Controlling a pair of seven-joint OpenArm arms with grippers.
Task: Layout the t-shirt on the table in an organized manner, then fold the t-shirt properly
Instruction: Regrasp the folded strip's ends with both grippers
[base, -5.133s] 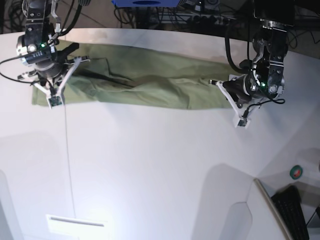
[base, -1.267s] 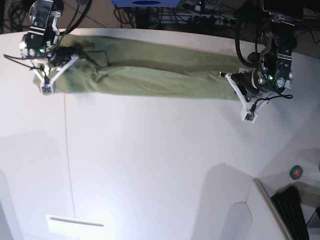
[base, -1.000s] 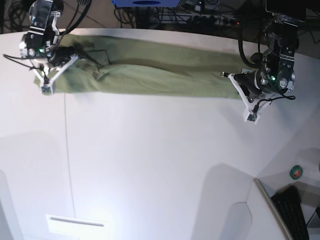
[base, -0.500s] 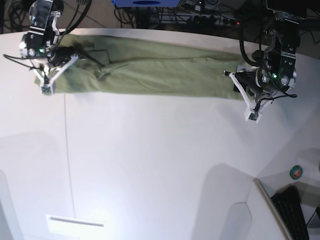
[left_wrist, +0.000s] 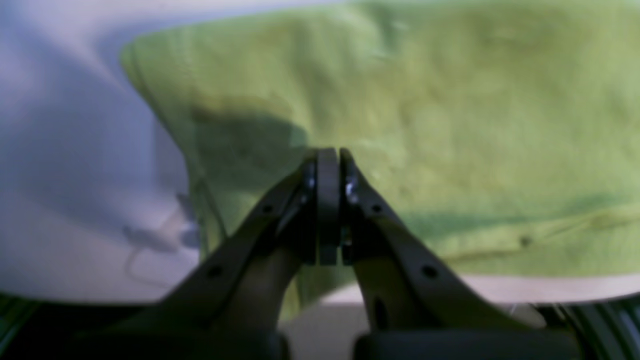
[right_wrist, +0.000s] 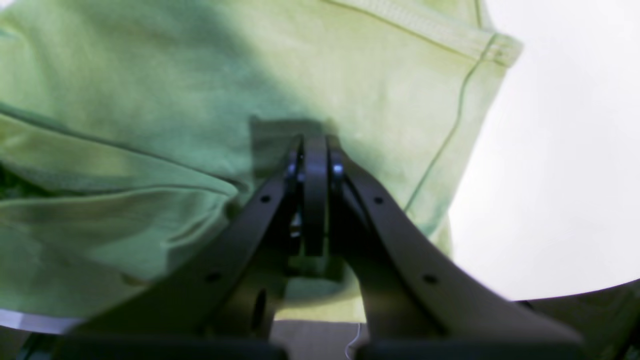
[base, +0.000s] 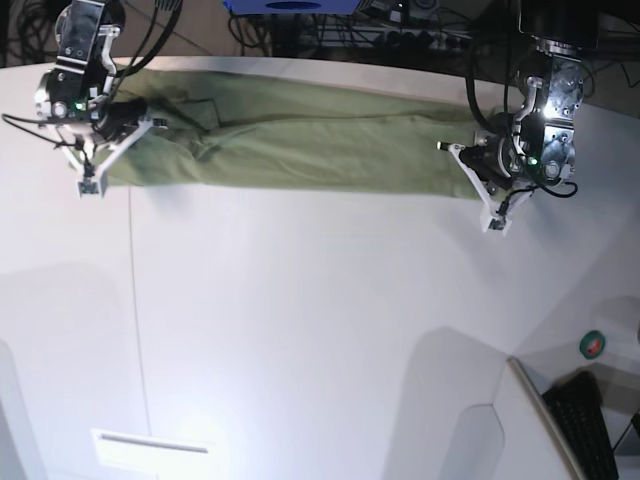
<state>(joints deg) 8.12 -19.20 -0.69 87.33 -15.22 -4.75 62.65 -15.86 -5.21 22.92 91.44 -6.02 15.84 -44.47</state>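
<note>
The olive-green t-shirt (base: 300, 145) lies stretched into a long band along the far side of the white table (base: 300, 330). My right gripper (base: 103, 132) is at its left end. In the right wrist view that gripper (right_wrist: 315, 145) is shut on the t-shirt (right_wrist: 150, 75) near a stitched hem, and folds run toward its tips. My left gripper (base: 497, 168) is at the band's right end. The left wrist view shows this gripper (left_wrist: 327, 160) shut on the t-shirt (left_wrist: 450, 125) close to its edge, with bare table (left_wrist: 60, 150) beside it.
A thin dark seam line (base: 135, 300) runs down the table on the left. A white label (base: 150, 445) sits near the front edge. A green tape roll (base: 593, 345) and a keyboard (base: 590, 420) lie at the lower right. Cables (base: 300, 35) hang beyond the far edge.
My left gripper opened for a moment and shut again on the shirt's right end, shifting slightly inward. The right arm shifted a little. The shirt stays stretched out.
</note>
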